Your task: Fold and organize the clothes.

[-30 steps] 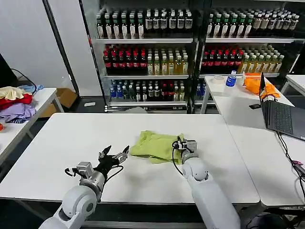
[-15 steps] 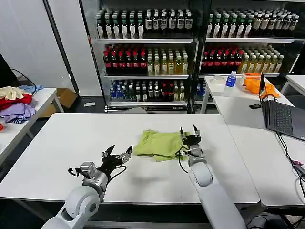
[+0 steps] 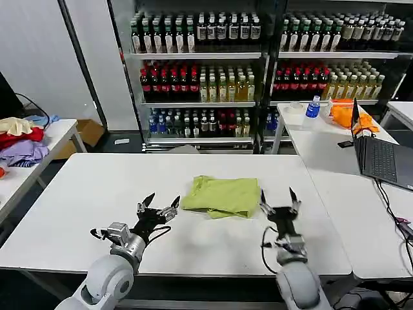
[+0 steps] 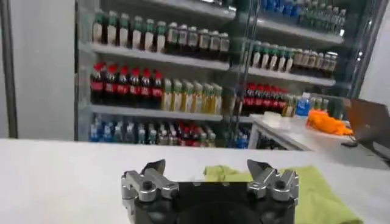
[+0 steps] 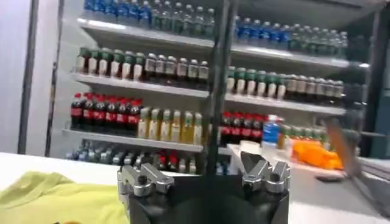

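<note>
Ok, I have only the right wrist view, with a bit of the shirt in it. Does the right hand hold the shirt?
Observer: No. In the head view the right hand is open, just right of the shirt, gripping nothing.
Operator: And how does the shirt lie?
Observer: Folded into a rough rectangle, flat on the table.
Operator: Where is the left hand?
Observer: The left hand is open, left of the shirt and apart from it.

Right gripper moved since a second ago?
Yes. The right gripper left the shirt and pulled back toward the table's near edge, open, beside the shirt's right edge.
</note>
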`<state>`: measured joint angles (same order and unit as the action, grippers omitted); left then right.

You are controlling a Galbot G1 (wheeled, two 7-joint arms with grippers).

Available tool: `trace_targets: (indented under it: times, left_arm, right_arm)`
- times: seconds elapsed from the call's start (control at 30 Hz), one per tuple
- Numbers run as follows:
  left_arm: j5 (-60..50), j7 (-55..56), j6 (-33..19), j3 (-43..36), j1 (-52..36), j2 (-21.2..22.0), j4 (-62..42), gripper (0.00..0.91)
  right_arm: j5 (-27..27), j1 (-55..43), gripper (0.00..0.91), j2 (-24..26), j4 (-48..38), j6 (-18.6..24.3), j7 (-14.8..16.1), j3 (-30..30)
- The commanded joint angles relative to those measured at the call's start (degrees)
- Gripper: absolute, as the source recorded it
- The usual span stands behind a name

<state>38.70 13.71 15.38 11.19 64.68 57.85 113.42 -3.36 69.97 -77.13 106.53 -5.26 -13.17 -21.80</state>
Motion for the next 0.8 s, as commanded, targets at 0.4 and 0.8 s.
trace_targets:
  times: [0.4,0.8]
  left_arm:
    - [-9.1,0.4,-0.9,0.2,2.0,1.4,1.9,0.907]
    - [-12.7,0.0,-0.4,0.4,3.3,2.7,0.8,0.907]
  right_arm:
    - [-9.4,16.8,0.907,4.4,19.8,-7.1,0.0,-10.7]
    - [-9.3,3.6,0.907,8.2,10.4,-9.4,1.4,-1.4]
